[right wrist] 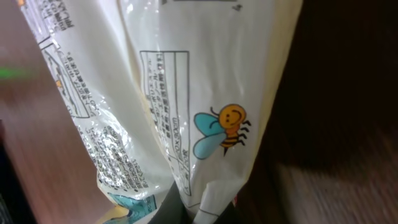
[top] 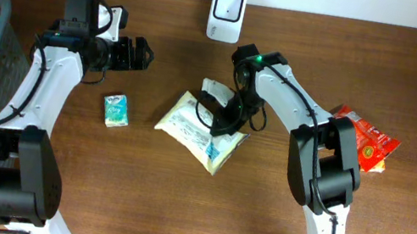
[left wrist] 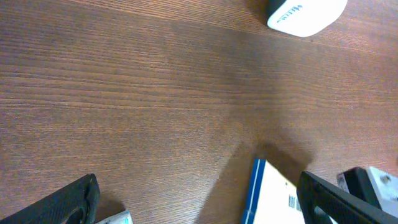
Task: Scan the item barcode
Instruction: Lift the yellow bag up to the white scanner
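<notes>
Below the scanner [top: 226,14], the right gripper [top: 221,118] has its jaws clamped on the pouch [top: 186,120], which lies on the surface. Left of the scanner, the left gripper [top: 141,52] has its jaws open. The step in hand appears to be pickup; the next move calls for lifting the pouch and turning its barcode toward the scanner.

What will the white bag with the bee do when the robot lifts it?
It will probably flop: the white bag looks like thin, crinkly plastic, and the right gripper pinches just one spot. Its shiny skin might slip. It lies flat, so it likely won't roll.
</notes>
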`<state>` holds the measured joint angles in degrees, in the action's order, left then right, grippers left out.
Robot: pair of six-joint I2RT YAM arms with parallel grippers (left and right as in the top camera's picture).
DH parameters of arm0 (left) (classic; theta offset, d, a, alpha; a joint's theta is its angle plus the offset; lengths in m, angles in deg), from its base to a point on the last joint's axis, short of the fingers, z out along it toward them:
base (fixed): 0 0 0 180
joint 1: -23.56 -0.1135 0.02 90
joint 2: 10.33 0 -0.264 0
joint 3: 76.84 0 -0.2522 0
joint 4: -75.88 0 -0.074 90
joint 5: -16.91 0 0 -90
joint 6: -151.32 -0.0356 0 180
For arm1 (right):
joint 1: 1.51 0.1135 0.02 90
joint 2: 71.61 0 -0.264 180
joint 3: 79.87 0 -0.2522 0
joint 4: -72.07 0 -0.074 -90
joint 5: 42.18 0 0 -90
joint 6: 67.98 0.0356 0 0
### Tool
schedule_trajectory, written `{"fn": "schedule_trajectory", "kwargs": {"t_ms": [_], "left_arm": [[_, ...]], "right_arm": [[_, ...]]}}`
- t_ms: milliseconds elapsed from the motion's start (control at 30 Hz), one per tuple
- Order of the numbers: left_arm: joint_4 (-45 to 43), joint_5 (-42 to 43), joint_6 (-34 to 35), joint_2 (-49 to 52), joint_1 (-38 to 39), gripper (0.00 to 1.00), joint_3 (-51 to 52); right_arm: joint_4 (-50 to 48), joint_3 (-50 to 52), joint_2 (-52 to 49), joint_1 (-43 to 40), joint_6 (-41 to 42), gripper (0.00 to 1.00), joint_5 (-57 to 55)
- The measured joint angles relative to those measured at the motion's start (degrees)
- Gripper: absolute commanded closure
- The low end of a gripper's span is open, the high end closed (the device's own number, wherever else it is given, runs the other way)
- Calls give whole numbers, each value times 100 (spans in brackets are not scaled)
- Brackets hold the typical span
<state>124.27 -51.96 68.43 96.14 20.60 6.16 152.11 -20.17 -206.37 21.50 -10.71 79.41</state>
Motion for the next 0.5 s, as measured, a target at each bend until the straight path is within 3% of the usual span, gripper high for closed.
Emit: {"fn": "schedule_trajectory", "kwargs": {"t_ms": [167,300,500], "left_arm": [[0,-2,0,0,0,1,0],[2,0,0,0,0,1,0],[0,-2,0,0,0,1,0]], "right_arm": [[-761,20,68,-96,1145,96,-138],[-1139,37,476,-76,1759,96,-1078],[-1292,52,1652,210,2037,96,-2415]]}}
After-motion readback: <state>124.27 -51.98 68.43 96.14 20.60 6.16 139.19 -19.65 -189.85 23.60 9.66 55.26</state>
